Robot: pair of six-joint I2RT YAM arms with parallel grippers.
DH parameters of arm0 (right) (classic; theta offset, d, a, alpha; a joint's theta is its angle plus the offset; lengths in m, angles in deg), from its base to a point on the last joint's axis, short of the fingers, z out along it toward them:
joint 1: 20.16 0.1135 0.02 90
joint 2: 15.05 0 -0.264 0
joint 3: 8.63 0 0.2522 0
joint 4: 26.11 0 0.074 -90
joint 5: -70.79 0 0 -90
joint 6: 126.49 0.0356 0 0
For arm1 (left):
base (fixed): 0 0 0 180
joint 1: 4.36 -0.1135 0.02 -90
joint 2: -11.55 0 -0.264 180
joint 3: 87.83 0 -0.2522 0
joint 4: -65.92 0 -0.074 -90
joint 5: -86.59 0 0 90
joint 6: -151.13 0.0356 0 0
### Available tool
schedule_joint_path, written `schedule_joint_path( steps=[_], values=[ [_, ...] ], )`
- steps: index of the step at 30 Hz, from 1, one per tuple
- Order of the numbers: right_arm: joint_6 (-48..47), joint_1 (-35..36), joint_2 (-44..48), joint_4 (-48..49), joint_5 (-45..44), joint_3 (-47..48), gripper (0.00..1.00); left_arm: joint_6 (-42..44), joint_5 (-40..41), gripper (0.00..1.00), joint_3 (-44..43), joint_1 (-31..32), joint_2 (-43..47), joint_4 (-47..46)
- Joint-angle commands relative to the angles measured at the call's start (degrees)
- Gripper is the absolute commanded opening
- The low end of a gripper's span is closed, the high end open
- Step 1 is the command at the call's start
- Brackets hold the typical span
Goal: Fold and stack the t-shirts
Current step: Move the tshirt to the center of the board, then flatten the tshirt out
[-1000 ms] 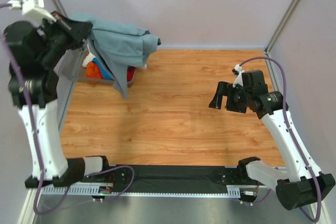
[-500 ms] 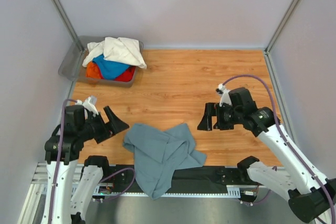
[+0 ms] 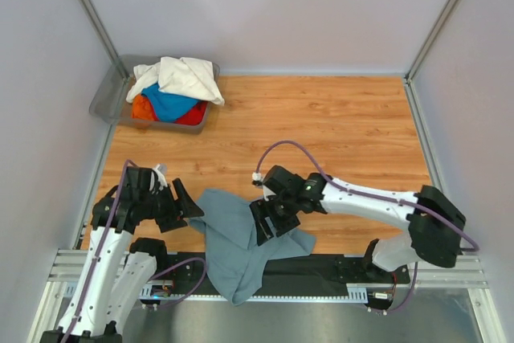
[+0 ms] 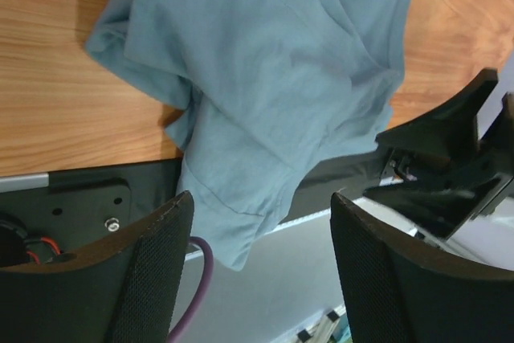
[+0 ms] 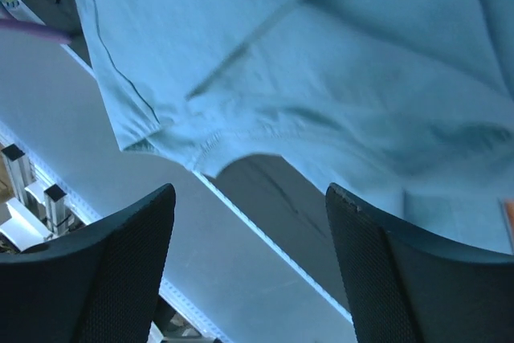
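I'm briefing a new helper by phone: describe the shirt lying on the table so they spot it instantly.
Find the wooden table's near edge, just left of its middle. A crumpled slate grey-blue t-shirt lies there, the only shirt outside the grey bin with its cream shirt, bright blue shirt and red-orange shirt.

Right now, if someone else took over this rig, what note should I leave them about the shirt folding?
Left gripper: open, empty, beside the left edge of the slate grey-blue shirt.
Right gripper: open, empty, low over that shirt's right side.
Slate grey-blue shirt: crumpled at the near edge of the table, part of it draped over the black base rail.
Cream-white shirt, bright blue shirt, red-orange shirt: heaped in the grey bin, far left corner.
Done: one shirt out of the bin.
Left: spread and fold it, then fold the others and stack them all.
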Motion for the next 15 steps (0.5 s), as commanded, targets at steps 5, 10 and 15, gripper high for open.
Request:
schedule_joint_path(
  steps=[5, 10, 15],
  values=[
    [2.5, 8.03, -15.07, 5.99, -7.99, 13.98, 0.76, -3.7, 8.34, 0.6, -0.86, 0.31, -5.9, -4.69],
    [0.65, 8.83, -22.8, 4.15, -11.15, 18.82, 0.61, -3.01, 11.51, 0.58, -1.12, 0.4, -5.64, -4.51],
    [-1.46, 7.6, -23.97, -2.36, -17.05, 22.34, 0.0, 2.33, 10.03, 0.65, -4.8, 0.31, -7.12, -5.65]
  ],
)
